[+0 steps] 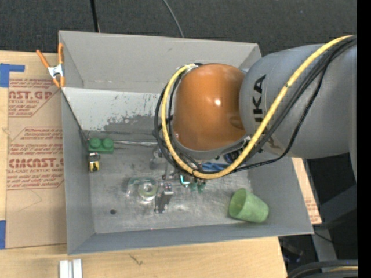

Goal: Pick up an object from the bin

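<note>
Robot lab, bench test rig. A KUKA industrial arm (301, 103) with loose yellow and black cables (164, 106) hangs over a scuffed grey metal bin (104, 106) on a wood table (174, 262). Odd small things lie in the bin: green block (101, 145), green cup (248, 207).
</note>
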Controlling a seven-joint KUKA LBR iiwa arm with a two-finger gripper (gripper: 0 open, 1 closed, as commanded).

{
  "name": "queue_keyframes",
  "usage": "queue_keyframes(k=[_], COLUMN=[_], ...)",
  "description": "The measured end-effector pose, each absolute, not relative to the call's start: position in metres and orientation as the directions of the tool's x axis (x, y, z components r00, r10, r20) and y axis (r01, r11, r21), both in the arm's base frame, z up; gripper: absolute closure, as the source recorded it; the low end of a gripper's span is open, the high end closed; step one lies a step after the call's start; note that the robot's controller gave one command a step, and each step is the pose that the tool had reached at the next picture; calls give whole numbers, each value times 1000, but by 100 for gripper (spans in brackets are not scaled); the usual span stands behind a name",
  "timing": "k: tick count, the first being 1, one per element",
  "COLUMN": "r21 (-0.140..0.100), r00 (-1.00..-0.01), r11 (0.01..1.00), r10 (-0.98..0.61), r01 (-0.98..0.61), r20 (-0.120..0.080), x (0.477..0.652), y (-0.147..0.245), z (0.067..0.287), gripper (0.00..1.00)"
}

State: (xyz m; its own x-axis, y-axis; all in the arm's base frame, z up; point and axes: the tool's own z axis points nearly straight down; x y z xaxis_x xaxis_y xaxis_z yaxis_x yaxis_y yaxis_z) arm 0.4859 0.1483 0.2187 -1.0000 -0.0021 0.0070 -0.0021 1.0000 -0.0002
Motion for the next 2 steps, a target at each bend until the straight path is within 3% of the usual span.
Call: queue_keyframes(k=[1,2], r21=[-1,1], r00=[-997,-997], r11=[997,997], r10=[-71,-72], r01=[-71,-72], r20=[6,0], x=[525,526], y=[126,127], z=[80,84], gripper=[0,100])
